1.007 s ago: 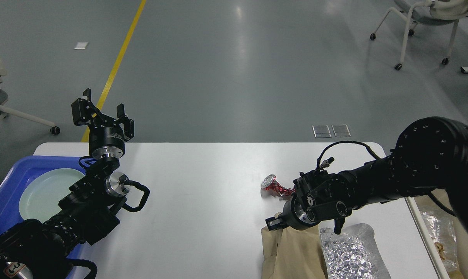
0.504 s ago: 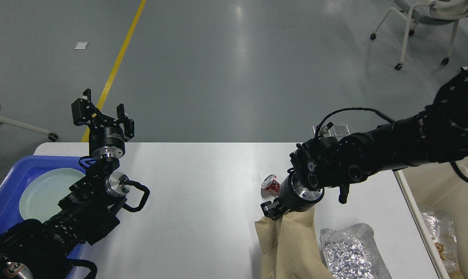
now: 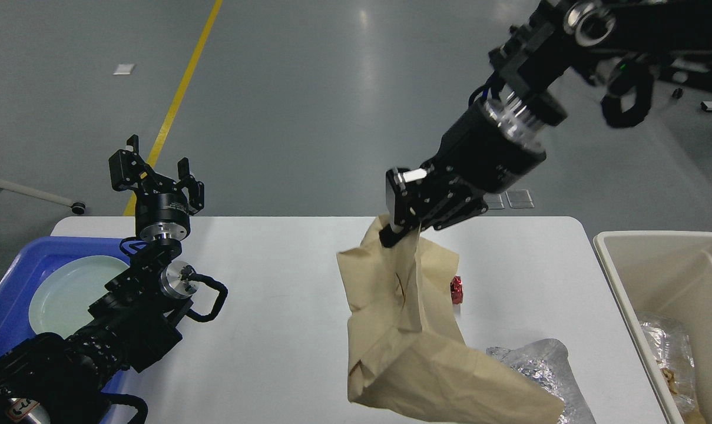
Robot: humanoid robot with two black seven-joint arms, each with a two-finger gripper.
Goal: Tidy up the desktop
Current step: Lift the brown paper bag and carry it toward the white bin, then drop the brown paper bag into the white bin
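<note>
The white desktop (image 3: 285, 294) fills the lower half of the head view. My right gripper (image 3: 394, 227) is shut on the top edge of a tan paper bag (image 3: 403, 330) and holds it up above the middle of the desktop; the bag hangs down and hides part of a silver foil bag (image 3: 544, 368). A small red crumpled can (image 3: 456, 290) lies on the desktop just right of the bag. My left gripper (image 3: 155, 171) is open and empty, raised above the far left corner.
A blue tray (image 3: 14, 277) with a pale green plate (image 3: 73, 294) stands at the left edge. A beige bin (image 3: 656, 277) with foil wrapping (image 3: 665, 347) in it stands off the right edge. Chairs stand on the grey floor beyond.
My right arm has risen and swung up and back, lifting the tan paper bag off the desktop. The red can is now partly hidden by the bag. The left arm has not moved.
</note>
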